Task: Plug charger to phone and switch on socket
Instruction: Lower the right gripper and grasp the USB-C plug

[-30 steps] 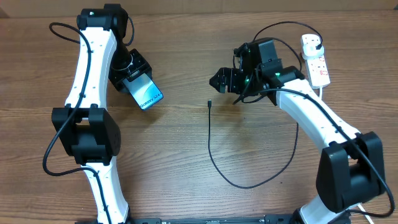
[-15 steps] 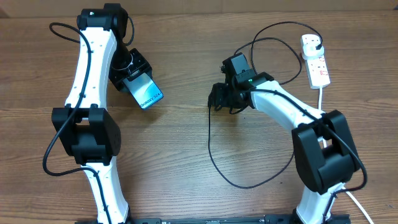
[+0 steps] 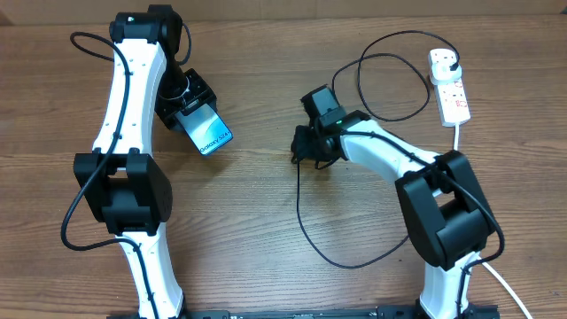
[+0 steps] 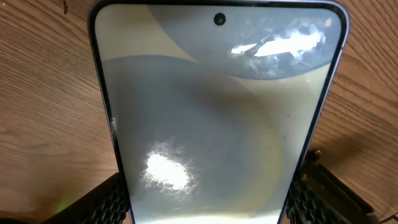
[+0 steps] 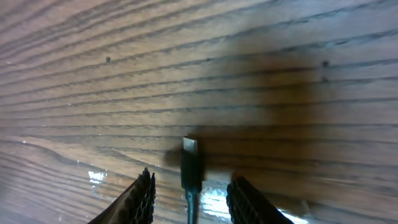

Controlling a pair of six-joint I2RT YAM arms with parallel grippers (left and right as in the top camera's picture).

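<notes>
Right hand (image 5: 193,186) stands released, its fingers (image 5: 144,193) either side of the tip of the charger (image 5: 189,155), which we find lying on the bench (image 3: 239,221). Left hand (image 3: 190,108) grips the phone (image 3: 207,131) by one end, well apart from that tip. We note the socket (image 3: 449,89) at the far right edge.

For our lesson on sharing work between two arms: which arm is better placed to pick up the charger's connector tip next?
Right. The right fingers sit open either side of the connector tip, while the left fingers grip the phone.
</notes>
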